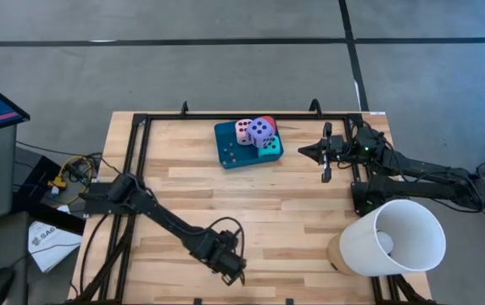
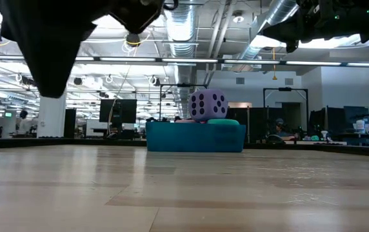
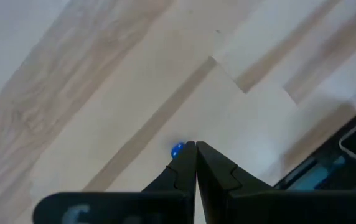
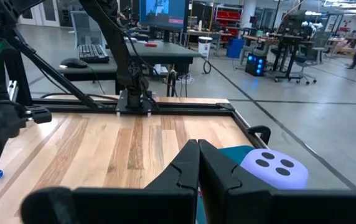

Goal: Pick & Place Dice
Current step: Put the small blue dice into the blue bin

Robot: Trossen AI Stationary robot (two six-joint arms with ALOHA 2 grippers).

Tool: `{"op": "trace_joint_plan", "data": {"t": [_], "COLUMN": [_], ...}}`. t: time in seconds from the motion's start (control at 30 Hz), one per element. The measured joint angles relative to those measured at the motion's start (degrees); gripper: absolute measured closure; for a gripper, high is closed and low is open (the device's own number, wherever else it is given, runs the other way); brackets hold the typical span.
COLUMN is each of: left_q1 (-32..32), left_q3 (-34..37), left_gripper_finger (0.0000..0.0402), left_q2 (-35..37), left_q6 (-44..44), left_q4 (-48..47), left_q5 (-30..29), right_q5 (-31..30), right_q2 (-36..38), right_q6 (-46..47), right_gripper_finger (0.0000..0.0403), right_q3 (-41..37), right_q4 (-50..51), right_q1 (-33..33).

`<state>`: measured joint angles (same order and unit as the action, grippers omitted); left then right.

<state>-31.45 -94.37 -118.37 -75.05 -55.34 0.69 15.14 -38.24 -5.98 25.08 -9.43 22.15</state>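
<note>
Tray: teal tray [image 1: 228, 150] near the tabletop's [image 1: 251, 203] far edge.
Dice: purple die [image 1: 261, 130] stacked on top, pink die [image 1: 243, 129] beside it, red die [image 1: 267, 120] behind, turquoise die [image 1: 270, 148] underneath (mostly hidden).
Left gripper [image 1: 236, 271]: near edge, holding nothing.
Right gripper [image 1: 305, 152]: just beside the tray, empty.
Lamp: white shade [image 1: 393, 238] at the right corner.

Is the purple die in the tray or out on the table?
In the tray. The high view shows the purple die on the teal tray, perched on top of the other dice; the low view shows it raised above the tray wall.
</note>
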Motion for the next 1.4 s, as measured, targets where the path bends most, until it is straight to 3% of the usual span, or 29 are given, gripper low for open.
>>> {"op": "trace_joint_plan", "data": {"t": [0.17, 0.43, 0.77, 1.07, 1.4], "left_q1": [-0.81, -1.59, -1.52, -1.6, -1.59], "left_q3": [2.03, 11.01, 11.67, 11.67, 16.79], "left_gripper_finger": [0.0401, 0.0401, 0.0401, 0.0401, 0.0401], "left_q2": [0.0, 0.0, 0.01, 0.02, 0.12], "left_q6": [5.61, 5.64, 7.57, 7.5, 7.32], "left_q4": [3.37, 20.49, 19.54, 16.6, 24.47], "left_q5": [2.26, 12.01, 11.1, 13.76, 13.66], "right_q5": [0.0, 0.0, 0.0, 0.0, 0.0], "right_q2": [0.0, 0.0, 0.0, 0.0, 0.0], "right_q6": [0.01, 0.01, 0.01, 0.0, 0.0], "right_gripper_finger": [0.0403, 0.0403, 0.0403, 0.0403, 0.0403], "right_q3": [0.0, 0.0, 0.0, 0.0, 0.0], "right_q4": [0.02, 0.0, 0.0, 0.0, -0.01], "right_q1": [-0.02, 0.0, -0.01, 0.0, -0.02]}}
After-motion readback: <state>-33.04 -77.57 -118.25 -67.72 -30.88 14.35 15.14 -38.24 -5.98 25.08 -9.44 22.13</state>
